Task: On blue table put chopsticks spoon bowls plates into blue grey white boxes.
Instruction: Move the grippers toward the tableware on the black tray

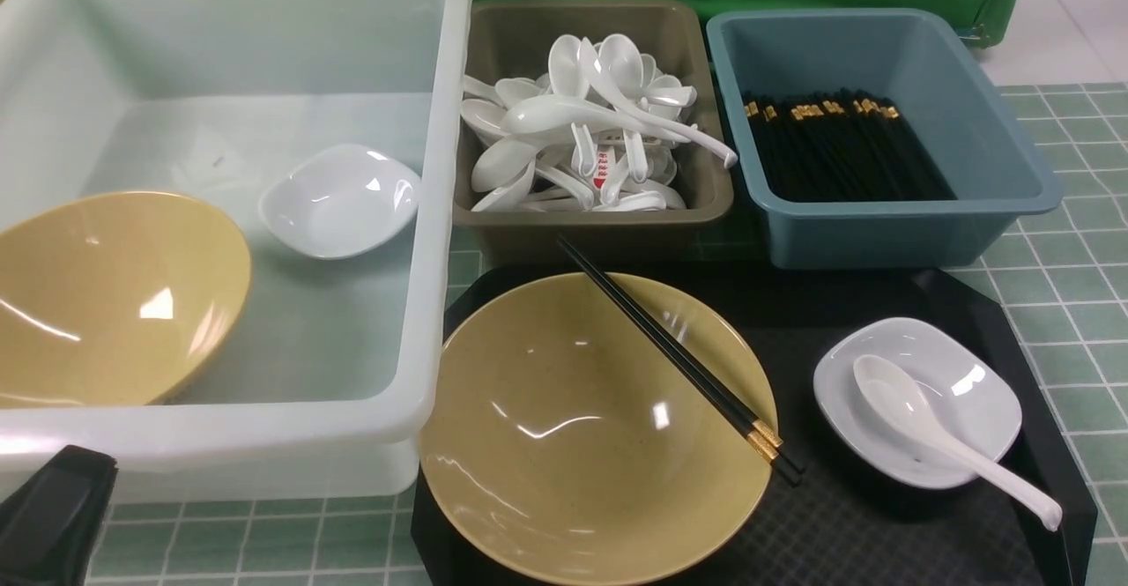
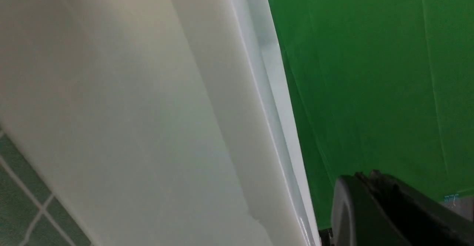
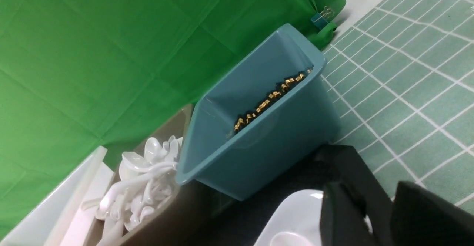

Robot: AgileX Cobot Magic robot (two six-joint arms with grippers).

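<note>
On the black tray [image 1: 846, 515] stands a yellow bowl [image 1: 573, 445] with a pair of black chopsticks [image 1: 679, 361] across its rim. Beside it a white plate [image 1: 969, 392] holds a white spoon [image 1: 934, 436]. The white box [image 1: 445, 216] holds another yellow bowl [image 1: 106, 295] and a small white plate [image 1: 339, 203]. My left gripper [image 1: 53, 515] is held up at about rim height just in front of the white box, its jaws together [image 2: 364, 175]. My right gripper [image 3: 381, 198] is open and empty above the near side of the tray; it is out of the front view.
A grey box [image 1: 582, 225] is heaped with white spoons [image 1: 582, 128]. A blue box [image 1: 881, 233] holds several black chopsticks [image 1: 846, 145]. Both stand behind the tray. A green cloth hangs behind, and tiled table lies to the right.
</note>
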